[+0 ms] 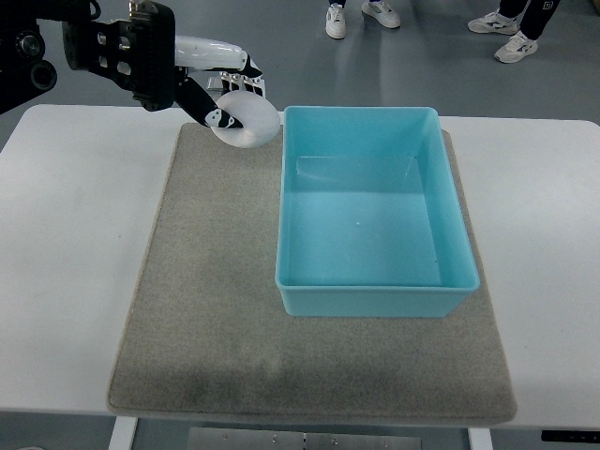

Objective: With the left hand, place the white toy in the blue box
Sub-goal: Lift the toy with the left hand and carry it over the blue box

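- Top view: the left hand (230,94), black and white with jointed fingers, reaches in from the upper left corner on a black forearm; its fingers are curled around a round white toy (247,120) and grip it.
- The round white toy is held at the far edge of the mat, just beside the far left corner of the box, outside the box's rim; whether it touches the mat cannot be told.
- A rectangular light blue plastic box (375,295) stands open-topped on the right half of the mat, with nothing visible inside it.
- A grey felt-like rectangular mat (211,309) lies flat in the middle of a white table (70,262); the box rests wholly on the mat, towards its far right part.
- The near left stretch of the mat is bare, with a slightly darker patch near its front edge.
- Beyond the table, on the grey floor, the feet of people in white sports shoes (361,14) show along the top edge.
- The right arm does not show.
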Controlling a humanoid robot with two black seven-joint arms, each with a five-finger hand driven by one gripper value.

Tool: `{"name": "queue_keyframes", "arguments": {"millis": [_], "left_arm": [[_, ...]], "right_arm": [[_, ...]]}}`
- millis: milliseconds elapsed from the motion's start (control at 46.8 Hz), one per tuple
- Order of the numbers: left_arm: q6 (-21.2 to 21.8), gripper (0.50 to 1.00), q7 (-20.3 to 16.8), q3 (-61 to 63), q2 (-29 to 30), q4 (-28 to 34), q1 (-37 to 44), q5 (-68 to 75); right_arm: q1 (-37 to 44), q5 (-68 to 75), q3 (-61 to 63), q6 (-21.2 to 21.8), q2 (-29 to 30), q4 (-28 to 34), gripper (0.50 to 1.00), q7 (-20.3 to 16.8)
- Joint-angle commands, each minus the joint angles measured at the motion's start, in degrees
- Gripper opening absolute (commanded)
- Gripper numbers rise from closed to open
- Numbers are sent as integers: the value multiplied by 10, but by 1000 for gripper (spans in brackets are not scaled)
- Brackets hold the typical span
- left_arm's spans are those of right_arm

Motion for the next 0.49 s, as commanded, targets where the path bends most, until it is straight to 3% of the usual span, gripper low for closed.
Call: {"name": "queue_keyframes", "arguments": {"millis": [0, 470], "left_arm": [[10, 508, 0, 0, -17, -8, 3, -9], [38, 520, 1, 2, -87, -14, 21, -42]], "right_arm": [[0, 0, 0, 0, 0, 0, 936, 0], [0, 0, 0, 0, 0, 0, 936, 0]]}}
